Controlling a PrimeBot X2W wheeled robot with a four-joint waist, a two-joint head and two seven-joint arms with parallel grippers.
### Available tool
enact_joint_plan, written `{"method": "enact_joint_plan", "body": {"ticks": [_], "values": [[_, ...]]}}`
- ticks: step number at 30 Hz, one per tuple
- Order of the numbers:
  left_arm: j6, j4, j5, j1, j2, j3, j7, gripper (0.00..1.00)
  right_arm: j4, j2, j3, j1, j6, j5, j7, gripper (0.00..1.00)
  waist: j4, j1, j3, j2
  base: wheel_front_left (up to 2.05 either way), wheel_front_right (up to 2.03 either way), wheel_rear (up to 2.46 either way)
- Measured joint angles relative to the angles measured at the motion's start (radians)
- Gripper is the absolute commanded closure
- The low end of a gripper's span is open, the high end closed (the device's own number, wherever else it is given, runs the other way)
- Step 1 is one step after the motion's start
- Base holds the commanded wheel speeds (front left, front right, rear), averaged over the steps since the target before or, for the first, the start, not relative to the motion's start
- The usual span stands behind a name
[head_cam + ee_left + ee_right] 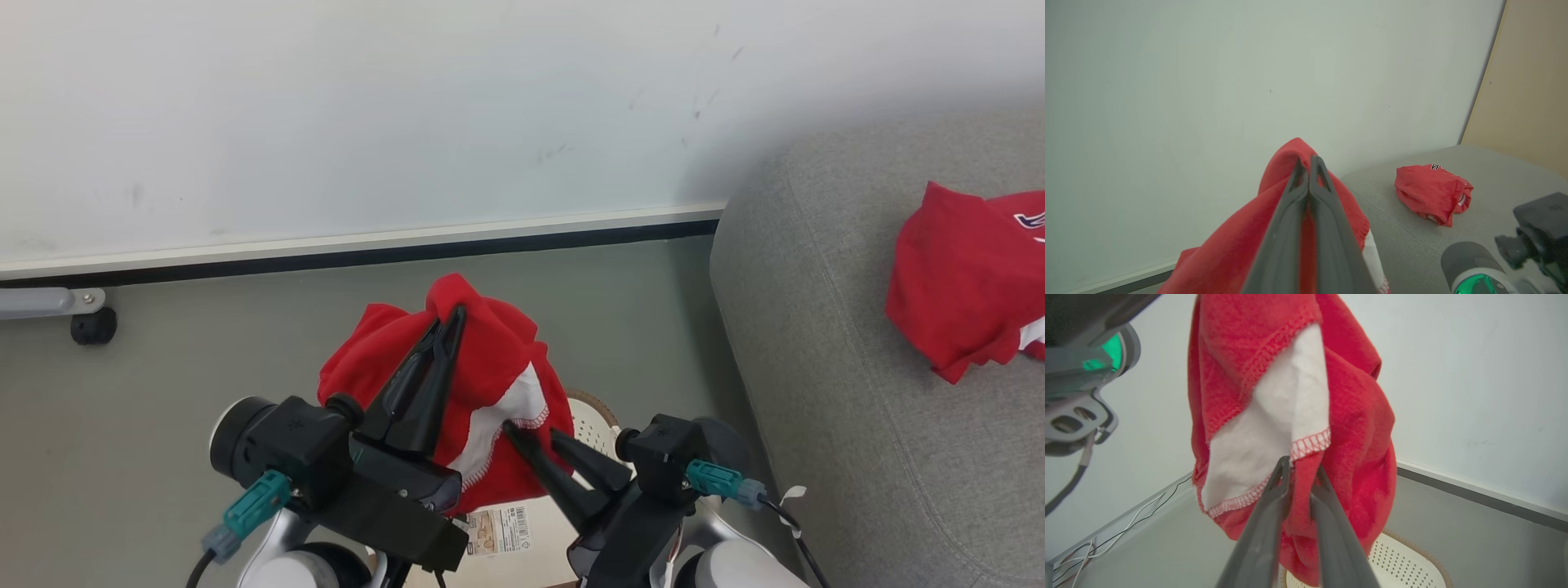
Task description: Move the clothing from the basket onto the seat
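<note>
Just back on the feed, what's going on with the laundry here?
The left gripper is shut on a red garment, held up above the basket. The right gripper straddles a lower fold; whether it pinches it is unclear. A second red garment already lies on the grey sofa.

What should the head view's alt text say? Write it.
The left gripper, shut on a red garment, holds it above the basket; the right gripper straddles its lower fold. Another red garment lies on the grey sofa.

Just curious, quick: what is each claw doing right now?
Left gripper: closed, holding the red garment.
Right gripper: astride a fold of it; grip cannot be told.
</note>
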Motion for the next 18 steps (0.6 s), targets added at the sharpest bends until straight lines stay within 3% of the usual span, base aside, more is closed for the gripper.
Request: {"method": "enact_joint_plan", "body": {"ticks": [11, 12, 14, 16, 18], "values": [[0.0, -0.002, 0.0, 0.0, 0.007, -0.002, 0.009, 1.0, 0.038, 0.002, -0.007, -0.023, 0.003, 0.03, -0.026, 1.0, -0.003, 0.0, 0.002, 0.0, 0.0, 0.0, 0.0], [0.0, -0.002, 0.0, 0.0, 0.007, -0.002, 0.009, 0.93, 0.038, 0.003, -0.013, -0.028, 0.003, 0.031, -0.031, 1.0, -0.003, 0.0, 0.002, 0.0, 0.0, 0.0, 0.0], [0.0, -0.003, 0.0, 0.0, 0.01, -0.001, 0.009, 0.43, 0.04, 0.003, -0.031, -0.036, 0.003, 0.033, -0.045, 1.0, -0.005, 0.0, 0.001, 0.0, 0.0, 0.0, 0.0], [0.0, -0.003, 0.001, 0.0, 0.014, -0.004, 0.01, 0.0, 0.039, 0.003, -0.049, -0.039, 0.002, 0.038, -0.059, 1.0, -0.008, 0.0, 0.0, 0.0, 0.0, 0.0, 0.0], [-0.001, -0.003, 0.001, 0.0, 0.015, -0.005, 0.012, 0.0, 0.039, 0.003, -0.059, -0.041, 0.0, 0.038, -0.066, 1.0, -0.009, 0.0, 0.0, 0.0, 0.0, 0.0, 0.0]]}}
